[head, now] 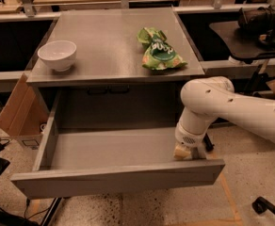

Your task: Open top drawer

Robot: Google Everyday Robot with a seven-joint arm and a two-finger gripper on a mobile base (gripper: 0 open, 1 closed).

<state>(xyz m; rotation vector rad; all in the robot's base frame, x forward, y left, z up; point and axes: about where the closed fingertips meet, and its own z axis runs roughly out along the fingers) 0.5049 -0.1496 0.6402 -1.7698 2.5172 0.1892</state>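
The top drawer (118, 175) stands pulled far out from under the grey cabinet top, showing a deep, bare grey box interior. Its flat front panel faces the camera at the bottom of the view. My gripper (188, 151) reaches down inside the drawer's right end, close behind the front panel and next to the right wall. The white arm (231, 109) comes in from the right and leaves the gripper's fingers in view.
On the cabinet top (104, 46) sit a white bowl (57, 54) at the left and a green snack bag (158, 51) at the right. A cardboard box (17, 109) leans at the left. A dark desk (250, 32) stands to the right.
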